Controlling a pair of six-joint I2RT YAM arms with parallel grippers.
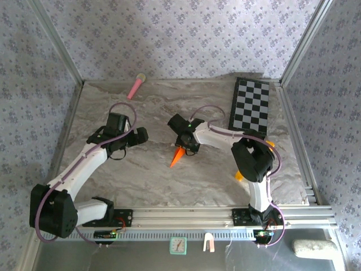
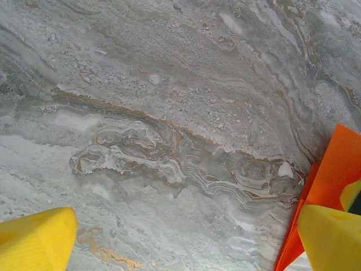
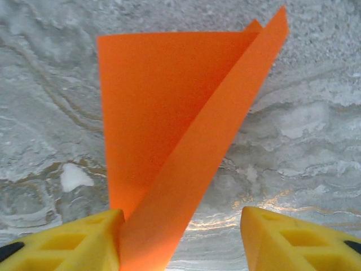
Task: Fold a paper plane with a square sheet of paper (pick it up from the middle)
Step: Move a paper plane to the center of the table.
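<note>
The orange paper plane lies mid-table as a slim folded dart, its tip towards the near edge. The square sheet is this same paper, now folded. My right gripper sits at its far end. In the right wrist view the folded paper runs between the spread yellow fingers and rests against the left one; the right gripper is half-open and closing. My left gripper hovers to the left of the plane, open over bare marble, with the orange paper at that view's right edge.
A pink stick lies at the back left. A black-and-white checkerboard is at the back right. A small yellow-orange block sits beside the right arm. Metal rails edge the marble table.
</note>
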